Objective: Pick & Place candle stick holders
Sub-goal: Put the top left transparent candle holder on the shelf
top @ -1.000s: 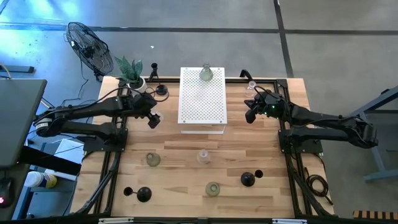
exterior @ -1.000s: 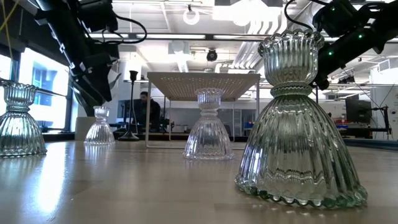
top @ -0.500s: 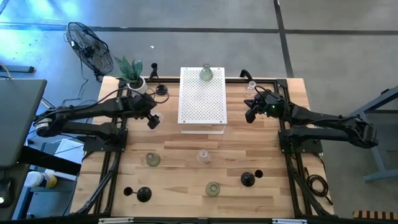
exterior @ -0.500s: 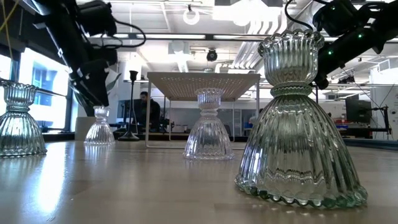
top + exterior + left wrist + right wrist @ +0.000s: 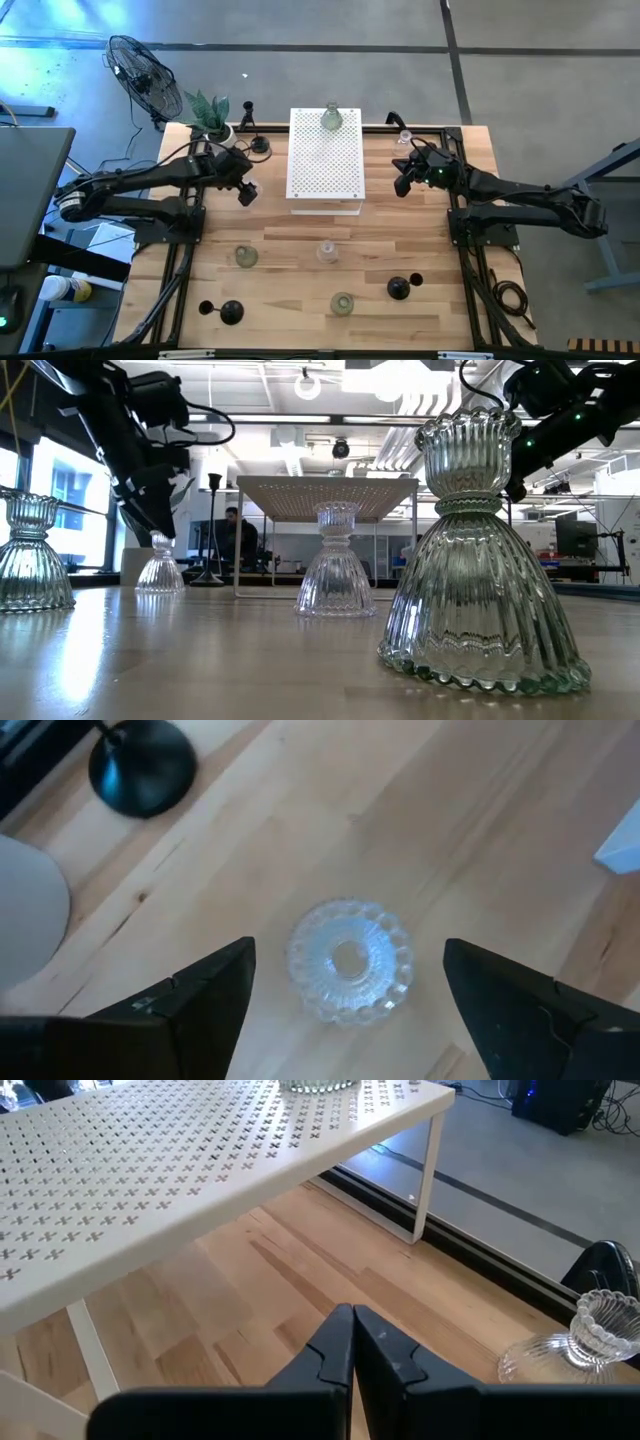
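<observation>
My left gripper (image 5: pixel 247 190) is open above a small clear glass candle stick holder (image 5: pixel 350 958). The holder stands upright on its wide base, and the fingers stand on either side of it without touching. In the low view the gripper (image 5: pixel 152 510) hangs just above this holder (image 5: pixel 160 565). My right gripper (image 5: pixel 403 185) is shut and empty, to the right of the white perforated box (image 5: pixel 325 155). One greenish glass holder (image 5: pixel 331 118) stands on the box's far end. Other glass holders (image 5: pixel 246 257) (image 5: pixel 326 252) (image 5: pixel 342 303) and black ones (image 5: pixel 232 312) (image 5: pixel 398 288) stand on the near half of the table.
A potted green plant (image 5: pixel 210 115) and a black holder (image 5: pixel 259 145) stand at the far left, close to my left gripper. A clear holder (image 5: pixel 405 135) stands at the far right; it also shows in the right wrist view (image 5: pixel 590 1335). A fan (image 5: pixel 140 70) stands off the table.
My left gripper has gone down toward the small clear glass holder, staying open.
</observation>
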Tool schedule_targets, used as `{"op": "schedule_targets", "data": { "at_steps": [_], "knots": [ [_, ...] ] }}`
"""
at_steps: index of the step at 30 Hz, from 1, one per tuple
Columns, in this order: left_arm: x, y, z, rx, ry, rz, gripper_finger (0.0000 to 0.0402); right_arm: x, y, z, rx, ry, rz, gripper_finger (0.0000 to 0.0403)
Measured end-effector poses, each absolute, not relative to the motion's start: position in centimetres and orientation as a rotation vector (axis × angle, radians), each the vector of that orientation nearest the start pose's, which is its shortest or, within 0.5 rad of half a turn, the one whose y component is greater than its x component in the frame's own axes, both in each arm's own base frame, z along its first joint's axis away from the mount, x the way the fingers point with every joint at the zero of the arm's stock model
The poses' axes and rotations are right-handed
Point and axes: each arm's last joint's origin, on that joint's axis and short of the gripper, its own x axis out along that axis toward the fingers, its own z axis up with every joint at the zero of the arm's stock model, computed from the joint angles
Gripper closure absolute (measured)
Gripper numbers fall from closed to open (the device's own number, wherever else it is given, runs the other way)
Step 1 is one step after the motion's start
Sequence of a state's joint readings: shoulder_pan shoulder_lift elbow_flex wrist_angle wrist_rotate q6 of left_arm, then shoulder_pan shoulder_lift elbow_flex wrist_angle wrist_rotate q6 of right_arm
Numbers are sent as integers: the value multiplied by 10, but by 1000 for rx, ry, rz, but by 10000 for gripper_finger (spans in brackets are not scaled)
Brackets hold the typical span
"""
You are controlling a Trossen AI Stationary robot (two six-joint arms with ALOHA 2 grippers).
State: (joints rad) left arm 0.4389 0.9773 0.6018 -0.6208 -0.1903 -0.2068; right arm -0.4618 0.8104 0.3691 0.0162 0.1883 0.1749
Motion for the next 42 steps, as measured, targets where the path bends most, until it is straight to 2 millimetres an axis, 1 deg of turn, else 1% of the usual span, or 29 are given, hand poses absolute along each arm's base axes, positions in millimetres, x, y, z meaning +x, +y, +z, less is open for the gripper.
{"op": "schedule_targets", "data": {
  "at_steps": [4, 8, 11, 17, 19, 24, 27, 29, 32, 34, 37, 42],
  "knots": [
    [160, 81, 201, -302, 984, 675, 104, 152, -82, 205, 225, 372, -677, 402],
    [165, 83, 197, -294, 993, 662, 129, 152, -82, 205, 222, 372, -681, 401],
    [166, 83, 195, -303, 1003, 636, 157, 152, -82, 205, 220, 372, -680, 402],
    [166, 83, 196, -311, 999, 619, 225, 152, -82, 205, 220, 372, -680, 401],
    [166, 82, 196, -304, 999, 605, 240, 152, -82, 205, 220, 372, -680, 402],
    [167, 82, 197, -309, 994, 592, 239, 152, -82, 205, 220, 372, -680, 401],
    [168, 82, 200, -308, 994, 592, 225, 152, -82, 205, 220, 372, -680, 402],
    [169, 83, 208, -303, 992, 589, 222, 152, -82, 205, 220, 372, -680, 402],
    [172, 84, 226, -279, 990, 576, 232, 152, -82, 205, 221, 372, -680, 401],
    [173, 85, 241, -265, 973, 561, 240, 152, -82, 205, 221, 372, -680, 401],
    [175, 84, 267, -260, 928, 526, 241, 152, -82, 205, 221, 372, -680, 402],
    [174, 84, 313, -226, 841, 505, 229, 152, -82, 205, 224, 371, -680, 401]
  ]
}}
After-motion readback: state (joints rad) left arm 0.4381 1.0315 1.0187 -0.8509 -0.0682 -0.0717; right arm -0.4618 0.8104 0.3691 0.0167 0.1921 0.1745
